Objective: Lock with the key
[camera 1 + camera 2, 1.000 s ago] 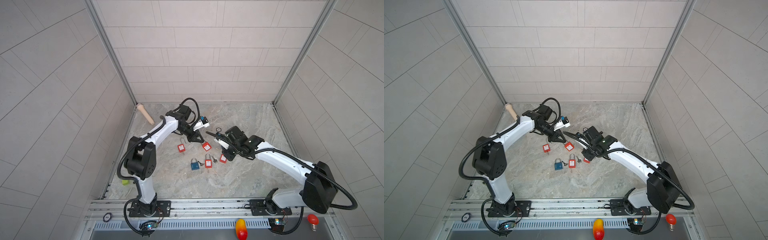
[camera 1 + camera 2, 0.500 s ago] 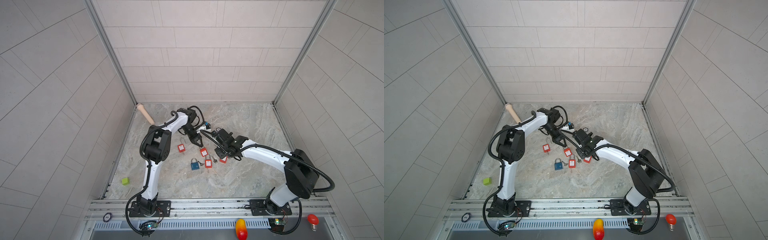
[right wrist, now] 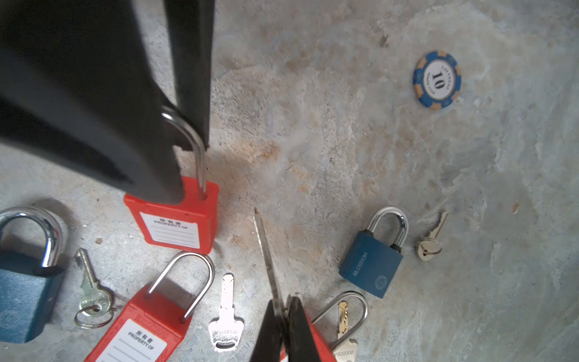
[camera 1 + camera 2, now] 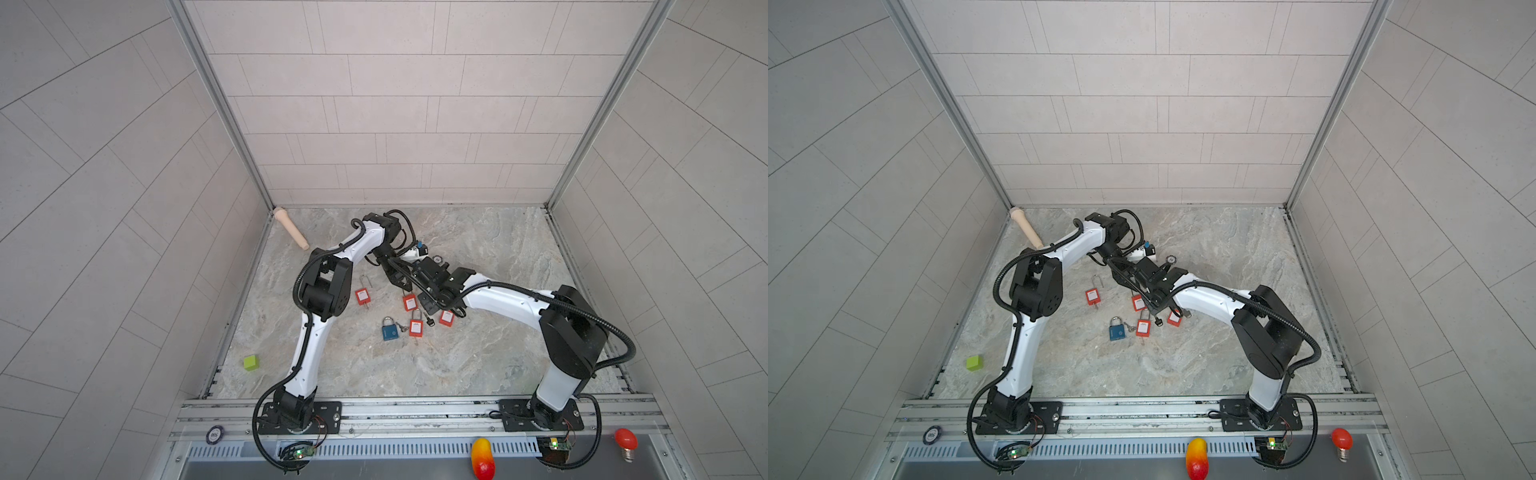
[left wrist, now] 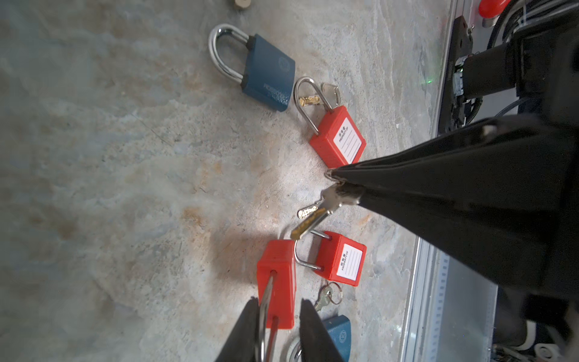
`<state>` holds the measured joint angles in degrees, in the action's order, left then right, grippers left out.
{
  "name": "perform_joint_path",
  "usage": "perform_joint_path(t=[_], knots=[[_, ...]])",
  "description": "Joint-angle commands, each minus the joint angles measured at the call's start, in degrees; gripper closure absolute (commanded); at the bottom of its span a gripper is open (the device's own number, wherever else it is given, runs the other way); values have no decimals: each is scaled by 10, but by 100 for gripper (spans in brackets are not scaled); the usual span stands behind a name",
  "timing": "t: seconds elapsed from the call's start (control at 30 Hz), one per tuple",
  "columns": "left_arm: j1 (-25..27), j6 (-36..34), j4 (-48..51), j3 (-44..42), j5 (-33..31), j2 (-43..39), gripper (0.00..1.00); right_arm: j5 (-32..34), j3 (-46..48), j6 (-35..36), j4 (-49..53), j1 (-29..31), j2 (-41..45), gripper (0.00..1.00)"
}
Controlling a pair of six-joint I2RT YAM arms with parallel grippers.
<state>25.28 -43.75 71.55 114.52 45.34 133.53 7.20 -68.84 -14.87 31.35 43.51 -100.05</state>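
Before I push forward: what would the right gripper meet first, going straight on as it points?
Likely bare table just beside the upright red padlock: the right gripper's key points past the lock's side. Depth is unclear, so it could graze that lock.

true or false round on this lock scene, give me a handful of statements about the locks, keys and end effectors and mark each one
1. The right end effector is shut on a key. True.
2. The red padlock has its shackle between the fingers of the left end effector. True.
3. The key is inserted in the red padlock. False: its whole blade is bare, with the tip beside the padlock.
4. The poker chip is green. False: it is blue and tan.
5. A blue padlock lies next to a ringed key. True.
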Motion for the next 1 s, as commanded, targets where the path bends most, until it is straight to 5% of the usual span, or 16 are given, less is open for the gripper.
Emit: perform_joint_path(t=[0.0, 0.17, 0.43, 0.57, 0.8, 0.97], knots=[[2, -8, 5, 23, 8, 6, 67, 20, -15, -19, 32, 4, -15, 100], [-6, 31, -42, 26, -27, -12, 53, 21, -23, -18, 39, 5, -25, 100], [-72, 197, -229, -23, -56, -88, 52, 21, -48, -16, 63, 17, -27, 100], [-107, 288, -333, -85, -126, -145, 52, 12, -72, -12, 84, 17, -53, 100], [-158, 393, -565, -333, -159, -337, 51, -7, -153, -7, 152, 15, -135, 100], [-177, 431, -631, -488, -177, -462, 48, -15, -176, -13, 178, 6, -165, 98]])
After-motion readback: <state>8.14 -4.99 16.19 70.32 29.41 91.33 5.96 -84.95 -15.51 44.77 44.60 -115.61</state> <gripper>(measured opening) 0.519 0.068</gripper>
